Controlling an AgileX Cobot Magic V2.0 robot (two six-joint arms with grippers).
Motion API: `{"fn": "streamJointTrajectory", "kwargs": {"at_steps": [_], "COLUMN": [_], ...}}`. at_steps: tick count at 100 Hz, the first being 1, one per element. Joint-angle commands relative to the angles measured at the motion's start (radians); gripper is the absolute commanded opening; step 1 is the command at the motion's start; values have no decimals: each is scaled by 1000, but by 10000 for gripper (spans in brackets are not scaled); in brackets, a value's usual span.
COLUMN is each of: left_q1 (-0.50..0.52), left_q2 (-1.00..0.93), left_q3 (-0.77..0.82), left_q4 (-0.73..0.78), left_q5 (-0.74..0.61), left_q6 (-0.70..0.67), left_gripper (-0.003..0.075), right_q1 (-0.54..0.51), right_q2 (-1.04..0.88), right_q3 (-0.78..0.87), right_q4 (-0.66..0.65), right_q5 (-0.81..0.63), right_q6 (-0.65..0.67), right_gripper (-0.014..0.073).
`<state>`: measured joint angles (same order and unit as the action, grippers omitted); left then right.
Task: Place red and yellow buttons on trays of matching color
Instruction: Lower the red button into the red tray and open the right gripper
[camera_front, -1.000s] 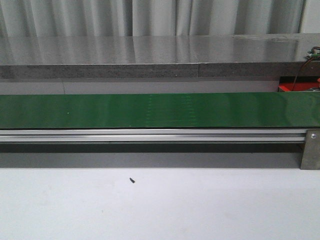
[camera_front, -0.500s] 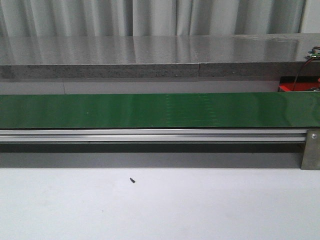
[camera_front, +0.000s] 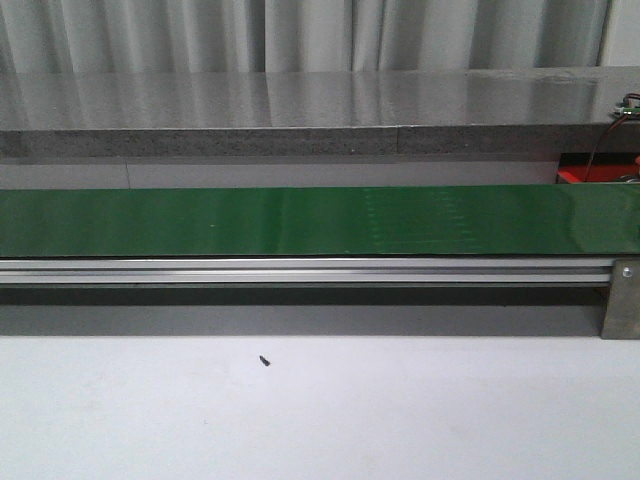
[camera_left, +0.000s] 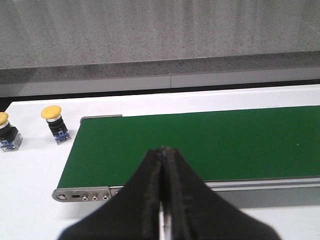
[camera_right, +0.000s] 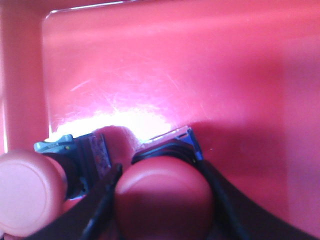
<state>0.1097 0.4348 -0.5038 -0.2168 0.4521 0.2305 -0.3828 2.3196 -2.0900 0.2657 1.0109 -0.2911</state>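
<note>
In the right wrist view my right gripper (camera_right: 162, 200) is shut on a red button (camera_right: 162, 185), its fingers on both sides of the round cap, low over the floor of the red tray (camera_right: 175, 65). A second red button (camera_right: 27, 197) lies on its side in the tray beside it. My left gripper (camera_left: 164, 148) is shut and holds nothing, hovering over the end of the green conveyor belt (camera_left: 200, 140). Two yellow buttons (camera_left: 52, 120) (camera_left: 5, 131) stand upright on the white table past that belt end. No yellow tray is in view. Neither gripper appears in the front view.
The green belt (camera_front: 320, 220) runs across the whole front view, with an aluminium rail (camera_front: 300, 270) along its near side and a grey ledge (camera_front: 300, 140) behind. A red corner (camera_front: 590, 175) shows at the far right. A small dark speck (camera_front: 264, 361) lies on the white table.
Faint marks on the green belt have drifted to the right. Nothing else in the front view has moved.
</note>
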Motion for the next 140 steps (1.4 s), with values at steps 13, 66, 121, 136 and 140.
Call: {"fn": "streamJointTrajectory", "kwargs": {"at_steps": [13,66,121,136,140], "left_q1": [-5,-5,-5,-5,-5], "left_q2": [6,6,6,6,6], "left_q3": [-27,-27,-27,-27,-27], "left_q4": [-8,-8,-8,-8,-8], "left_q5": [-76,-76,-76,-76,-76], "left_q6": [-4,-4,-4,-4,-4], "left_gripper": [-20,-20,-20,-20,-20], "right_q1": [-1,36,337,377,378], "right_q2": [-73,-325,-766,-938,-990], "right_q3": [-36,-36,327,544,610], "right_q4": [21,15,-17,-20,-20], "right_q5": [-32,-55,-138,-227,-251], "right_q6": [-2,-26,-48,-48,-48], "right_gripper": [513,521,519,519,519]}}
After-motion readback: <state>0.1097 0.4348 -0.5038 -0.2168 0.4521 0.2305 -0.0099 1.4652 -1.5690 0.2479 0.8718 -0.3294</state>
